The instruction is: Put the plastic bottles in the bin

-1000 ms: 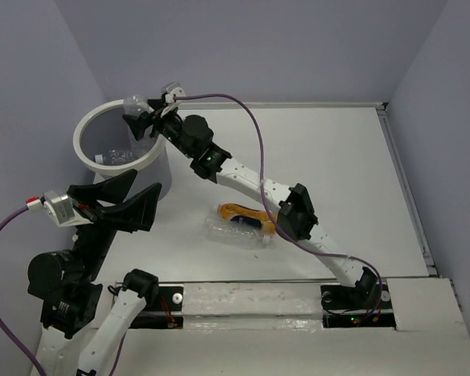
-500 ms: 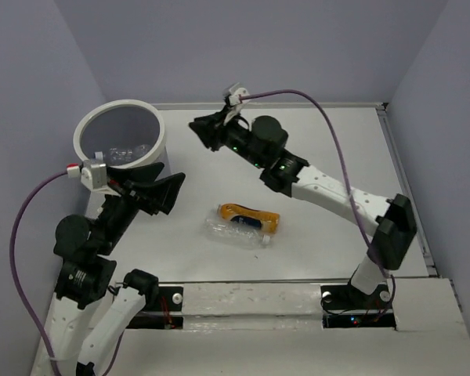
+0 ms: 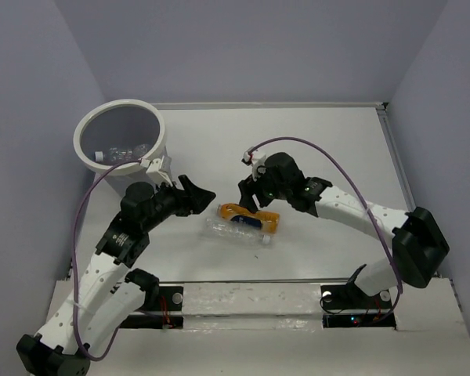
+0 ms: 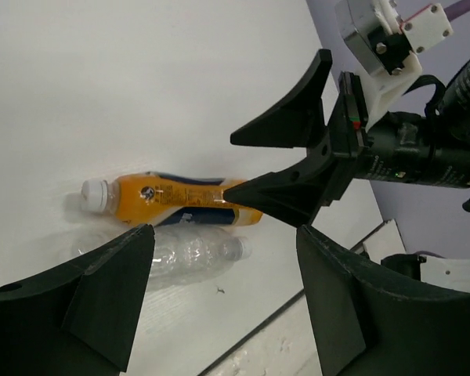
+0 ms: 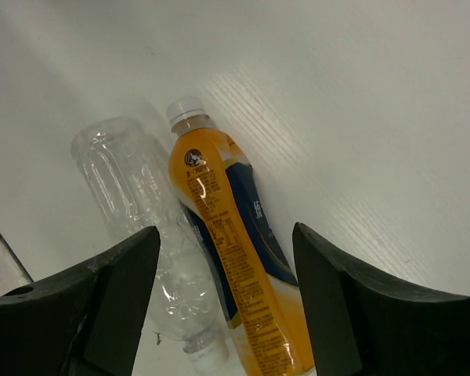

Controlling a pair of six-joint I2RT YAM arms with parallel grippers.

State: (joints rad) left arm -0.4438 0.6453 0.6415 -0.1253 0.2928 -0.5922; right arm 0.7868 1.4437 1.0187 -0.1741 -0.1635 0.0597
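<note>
1. My left pincer (image 4: 223,235) is spread wide and holds nothing. It hangs high to the left of the two bottles on the white bench (image 3: 329,141).
2. My right pincer (image 5: 225,231) is spread wide too, and it is empty. It comes in from the other side, with its low finger close to the bottom end of the orange bottle.
3. The orange plastic bottle with the dark blue label and white cap (image 5: 219,227) lies flat near the middle of the bench. Its long side runs left to right, and its cap points left, toward my left arm.
4. The see-through ribbed plastic bottle (image 5: 129,184) lies flat right beside it, on the side nearer to me. They seem to touch. Its neck points the other way, to the right.
5. The round light-grey bin with the thick white rim (image 3: 82,129) stands at the far left, well apart from these two. I can see some clear bottles inside it.
6. I think the orange bottle is stiffer and maybe heavier if it is full. I would pinch it across its middle, on the label.
7. I think the clear one is empty, so it is light, thin and easy to squash. It is round and may roll or slip, so I would pinch it softly across the ribs.
</note>
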